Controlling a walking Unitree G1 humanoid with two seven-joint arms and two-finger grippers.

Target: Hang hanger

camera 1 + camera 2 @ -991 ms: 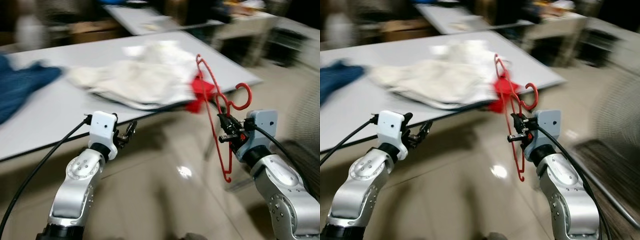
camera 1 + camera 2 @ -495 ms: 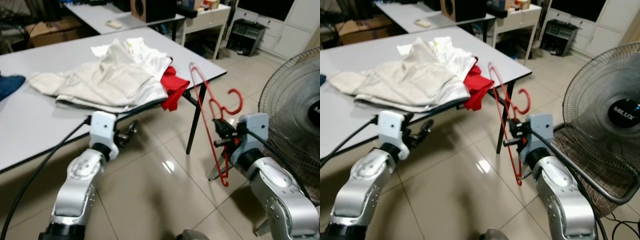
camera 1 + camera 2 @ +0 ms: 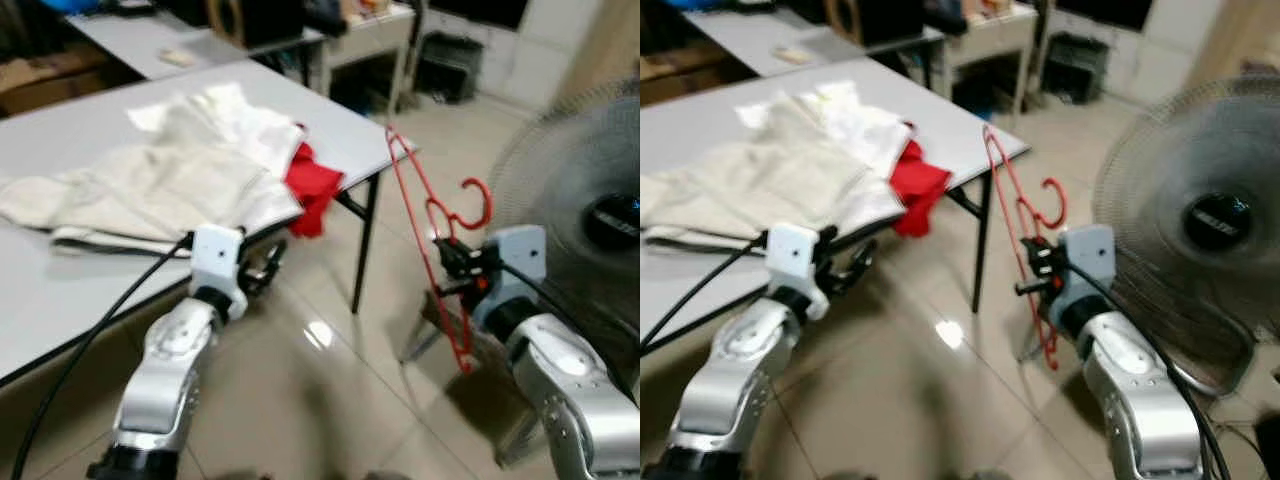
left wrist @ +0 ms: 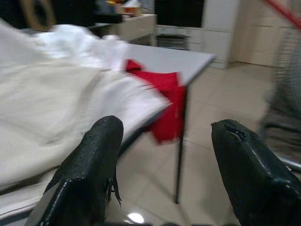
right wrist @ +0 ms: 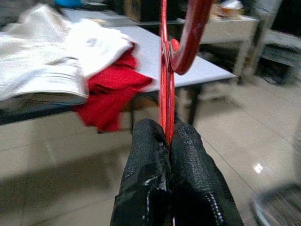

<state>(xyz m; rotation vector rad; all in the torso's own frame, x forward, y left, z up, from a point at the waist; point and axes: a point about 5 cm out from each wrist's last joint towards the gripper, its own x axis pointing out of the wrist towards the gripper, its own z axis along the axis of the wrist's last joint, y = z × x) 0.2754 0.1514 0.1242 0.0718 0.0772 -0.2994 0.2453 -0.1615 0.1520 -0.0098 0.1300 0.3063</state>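
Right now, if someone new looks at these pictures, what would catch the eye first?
The red hanger, pinched in the right gripper and held up over the tiled floor. Next, the big fan on the robot's right, and the pale clothes with a red garment hanging off the table's edge.

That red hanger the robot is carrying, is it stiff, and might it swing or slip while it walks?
The red hanger probably stays stiff: its thin frame keeps its shape in the air. It looks light, being all open outline. The right gripper pinches it at one spot with fingers shut tight, and much of the frame extends beyond that spot, so it may pivot or swing a little.
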